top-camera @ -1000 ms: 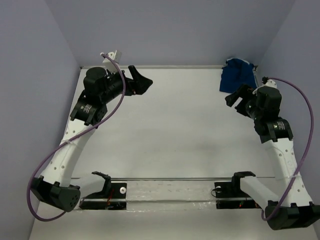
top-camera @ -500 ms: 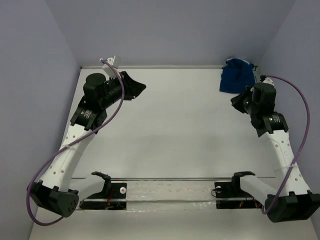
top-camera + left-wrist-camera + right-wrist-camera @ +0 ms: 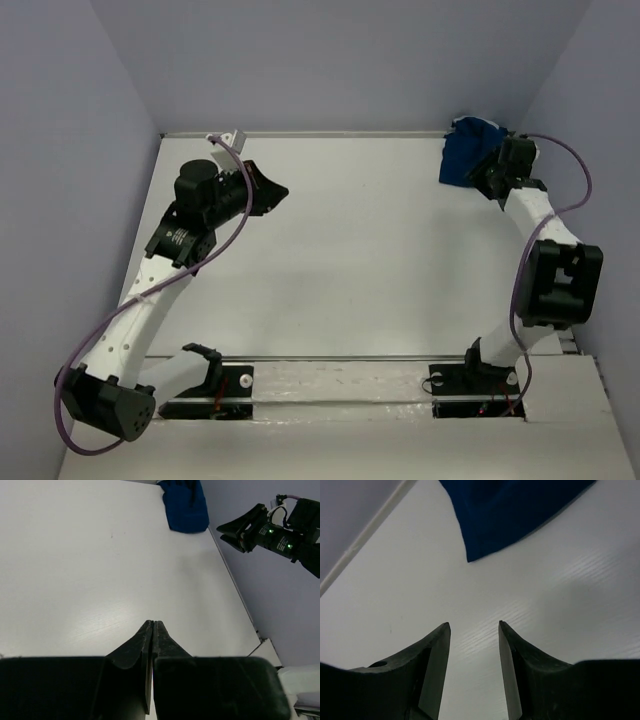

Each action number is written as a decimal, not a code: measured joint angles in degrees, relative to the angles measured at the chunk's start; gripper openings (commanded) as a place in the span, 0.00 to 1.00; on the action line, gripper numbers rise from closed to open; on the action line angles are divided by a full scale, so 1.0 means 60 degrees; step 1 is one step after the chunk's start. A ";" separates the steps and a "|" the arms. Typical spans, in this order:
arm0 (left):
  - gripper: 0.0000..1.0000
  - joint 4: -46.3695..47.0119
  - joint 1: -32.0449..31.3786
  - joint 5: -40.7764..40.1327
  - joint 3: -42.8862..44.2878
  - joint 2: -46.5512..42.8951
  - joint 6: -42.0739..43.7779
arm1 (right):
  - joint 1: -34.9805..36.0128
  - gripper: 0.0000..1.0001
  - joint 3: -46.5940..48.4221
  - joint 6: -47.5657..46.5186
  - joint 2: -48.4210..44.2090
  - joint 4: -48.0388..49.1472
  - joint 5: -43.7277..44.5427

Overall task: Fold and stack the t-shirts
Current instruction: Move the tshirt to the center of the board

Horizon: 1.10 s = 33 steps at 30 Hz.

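Note:
A folded dark navy-blue t-shirt [image 3: 461,153] lies in the far right corner of the white table [image 3: 370,250]; no print shows on it. My right gripper [image 3: 479,172] hovers just beside the shirt's near right edge. In the right wrist view its jaws [image 3: 473,624] stand open over bare table, and the shirt's corner [image 3: 510,510] lies a short way ahead of the tips. My left gripper [image 3: 277,190] is far off at the back left, shut with nothing between its fingers [image 3: 152,623]. From there the t-shirt [image 3: 186,505] and the right gripper [image 3: 223,531] show across the table.
Pale purple walls close in the table at the back and both sides, and the shirt sits against the back right corner. A rail with the arm bases [image 3: 340,385] runs along the near edge. A small white connector [image 3: 236,135] sticks up by the left arm's cable.
The right arm has swung up toward the back corner, bringing its gripper to the shirt's edge; its jaws closed and then reopened. The left gripper has shut and drawn back slightly.

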 measured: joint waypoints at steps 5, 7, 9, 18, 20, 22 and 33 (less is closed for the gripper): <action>0.00 -0.0492 0.0000 -0.0484 -0.0058 -0.0288 0.0415 | -0.0448 0.52 0.0535 0.0535 0.2561 0.0940 0.0073; 0.01 -0.0652 0.0000 -0.0685 -0.0058 -0.0350 0.0586 | -0.0568 0.52 0.0656 0.0973 0.3293 0.1118 0.0080; 0.03 -0.0758 0.0000 -0.0882 -0.0058 -0.0350 0.0714 | -0.0670 0.52 0.0841 0.1370 0.3978 0.1315 0.0106; 0.04 -0.1049 0.0000 -0.1515 -0.0066 -0.0280 0.0914 | -0.0801 0.45 0.2488 0.2922 0.5628 0.1694 0.0619; 0.05 -0.1056 0.0000 -0.1657 -0.0066 -0.0229 0.0922 | -0.0801 0.39 0.2769 0.3136 0.5960 0.1814 0.0645; 0.07 -0.1064 0.0000 -0.1734 -0.0066 -0.0160 0.0922 | -0.0801 0.06 0.3206 0.3268 0.6240 0.1665 0.0685; 0.32 -0.1027 0.0000 -0.2080 -0.0066 0.0313 0.0637 | -0.0346 0.00 0.3115 0.2634 0.6058 0.1643 -0.0127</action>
